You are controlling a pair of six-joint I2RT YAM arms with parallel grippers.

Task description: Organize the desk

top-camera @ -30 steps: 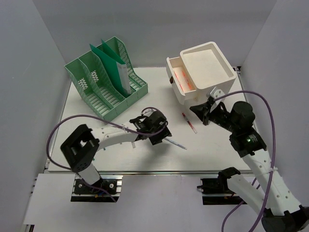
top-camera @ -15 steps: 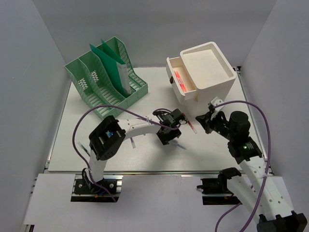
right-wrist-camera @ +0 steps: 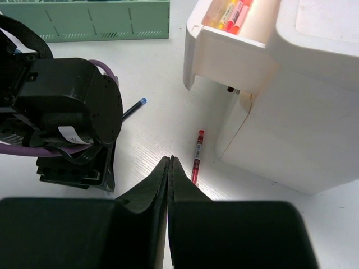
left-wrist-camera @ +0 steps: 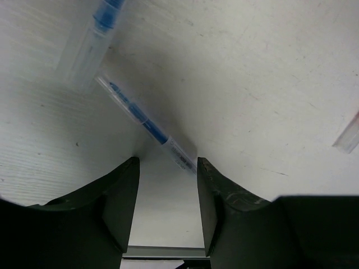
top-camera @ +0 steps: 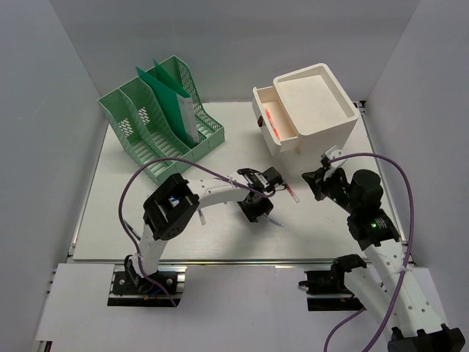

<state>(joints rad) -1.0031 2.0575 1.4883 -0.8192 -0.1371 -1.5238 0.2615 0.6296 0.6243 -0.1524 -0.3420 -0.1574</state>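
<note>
The desk (top-camera: 110, 213) is lying flat and white under both arms, with pale grey walls standing around it; a green file holder (top-camera: 157, 125) is sitting near its far left corner, with a few sheets standing in it; I am watching the left gripper (left-wrist-camera: 166, 166) hanging low over the middle of the desk, closer to the near edge; its jaws are standing partly apart, one on each side of the end of a blue pen (left-wrist-camera: 143, 120), and they are not squeezing it; the pen is lying flat on the desk; a red pen (top-camera: 287, 187) is lying a little to the right, apart from it; a white drawer box (top-camera: 311, 103) is sitting near the far right corner, its drawer standing out with bright pens inside; the right gripper (right-wrist-camera: 170, 165) is hovering in front of the box, near the red pen, jaws pressed tight together and holding nothing.
</note>
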